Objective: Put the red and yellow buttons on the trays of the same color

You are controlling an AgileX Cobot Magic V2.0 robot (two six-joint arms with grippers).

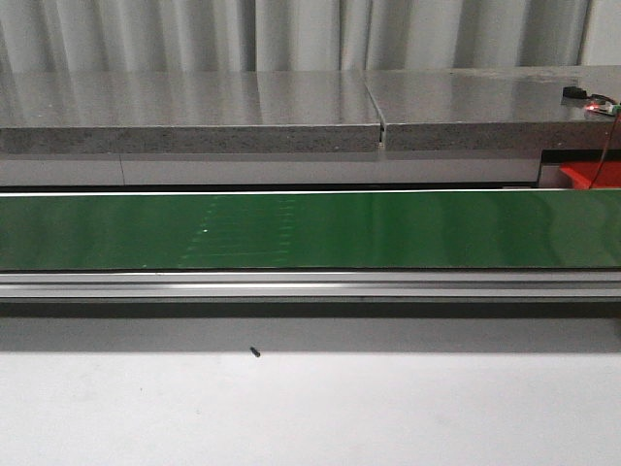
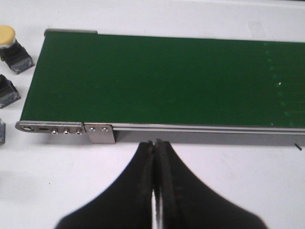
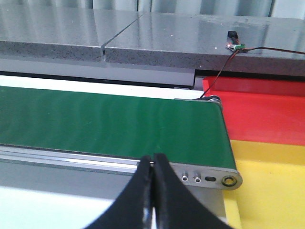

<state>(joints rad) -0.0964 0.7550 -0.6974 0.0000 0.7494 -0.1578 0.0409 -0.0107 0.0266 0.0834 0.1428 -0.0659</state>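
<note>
Left gripper (image 2: 156, 143): pressed together, empty, just short of the green belt (image 2: 162, 81).
Right gripper (image 3: 153, 160): closed, empty.
Yellow button (image 2: 7, 36): off the belt's end.
Red tray (image 3: 267, 117), yellow tray (image 3: 271, 186): opposite end.
Advice: needed opening wide, then gripping the button's body squarely.

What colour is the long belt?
Green; the belt shows best in the left wrist view.

A yellow-capped button (image 2: 9, 40) lies tilted beside the belt's end; red tray (image 3: 267, 112) adjoins yellow tray (image 3: 271, 186).
</note>
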